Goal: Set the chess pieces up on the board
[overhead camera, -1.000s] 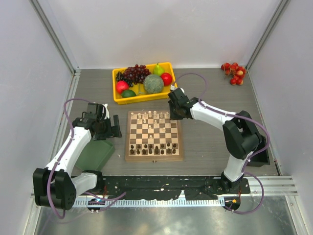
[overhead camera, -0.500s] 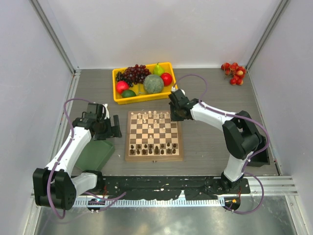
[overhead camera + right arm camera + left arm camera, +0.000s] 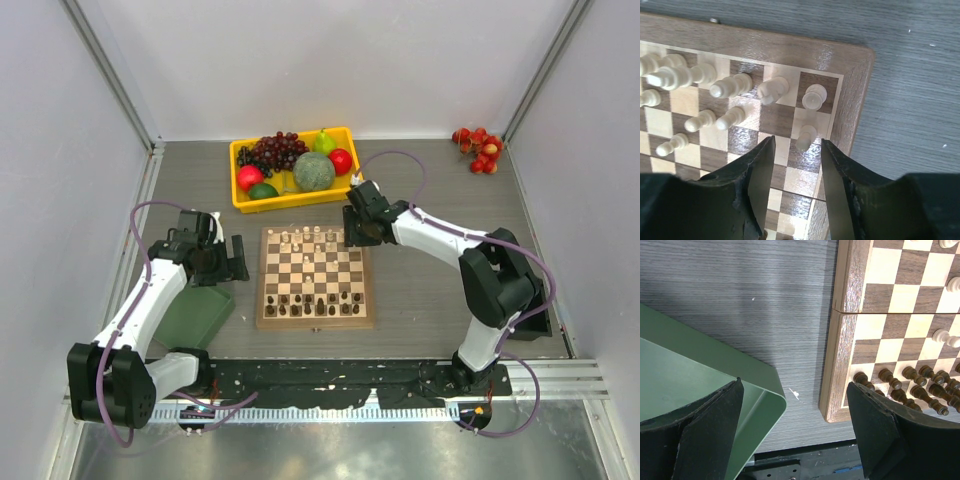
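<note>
1. The left jaws stand wide apart, released and grasping nothing. They hang over the grey wood-grain worktop [image 3: 765,300], at the end of the left arm [image 3: 150,290].
2. One of the left jaws sits above the rounded corner of a flat green tray [image 3: 700,370], which lies on the worktop to the left of the board. The other sits above the worktop just left of the board.
3. The square wooden chessboard [image 3: 266,300], with tan and dark brown checks and a plain brown rim, lies flat in the middle of the worktop between the two arms. It is near the green tray but not touching it.
4. The dark brown chessmen [image 3: 315,303] stand upright in the two rows nearest the arms. The left wrist view shows several of them close together at the near left corner [image 3: 910,390].
5. The pale cream chessmen [image 3: 310,238] stand along the far side of the board. The right wrist view shows a back row of taller pieces [image 3: 730,85] with a few pawns in front of it.
6. A yellow plastic tray [image 3: 290,200] holding fruit sits just beyond the board's far edge.
7. The right jaws are parted, released. They stand on either side of one pale pawn [image 3: 806,136] without touching it. The pawn stands upright at the board's far right corner, just in front of the corner piece [image 3: 814,96].
8. A cluster of small red fruit [image 3: 476,148] lies at the far right corner of the worktop, well apart from the board.
</note>
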{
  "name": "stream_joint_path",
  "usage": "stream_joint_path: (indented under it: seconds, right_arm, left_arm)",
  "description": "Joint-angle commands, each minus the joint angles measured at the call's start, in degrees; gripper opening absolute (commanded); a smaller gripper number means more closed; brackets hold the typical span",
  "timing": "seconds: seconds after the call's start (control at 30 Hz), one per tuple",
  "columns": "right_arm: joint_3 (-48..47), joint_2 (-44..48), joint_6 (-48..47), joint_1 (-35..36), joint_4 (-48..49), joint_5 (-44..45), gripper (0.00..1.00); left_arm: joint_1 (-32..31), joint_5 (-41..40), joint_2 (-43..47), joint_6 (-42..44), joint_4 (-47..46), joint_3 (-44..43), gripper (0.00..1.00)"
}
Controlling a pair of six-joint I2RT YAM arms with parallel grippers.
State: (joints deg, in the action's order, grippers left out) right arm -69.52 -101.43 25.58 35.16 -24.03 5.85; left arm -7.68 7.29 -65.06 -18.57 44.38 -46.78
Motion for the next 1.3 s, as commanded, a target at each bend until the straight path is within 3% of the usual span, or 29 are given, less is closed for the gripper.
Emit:
stream_joint_path:
  seconds: [0.0,0.97,1.1,1.27]
  right_arm:
    - [-0.97,6.15,0.25,0.26,0.83,-1.36,0.49]
    - [1.93,7.03,2.10,4.92,1.18,-1.98,0.54]
    - [0.97,5.98,1.84,6.14,1.18,-1.72,0.47]
    - [-2.11,2.64,1.22,8.61,-1.19,-0.66,0.46]
  left_arm:
    - [0.30,0.45,-0.24,0.81,-1.40,-1.47,0.91]
    - [0.30,0.18,0.81,0.81,-1.14,-1.29,0.91]
    - [0.30,0.18,0.98,0.73,-1.14,-1.20,0.91]
    - [0.30,0.09,1.16,0.81,-1.14,-1.20,0.91]
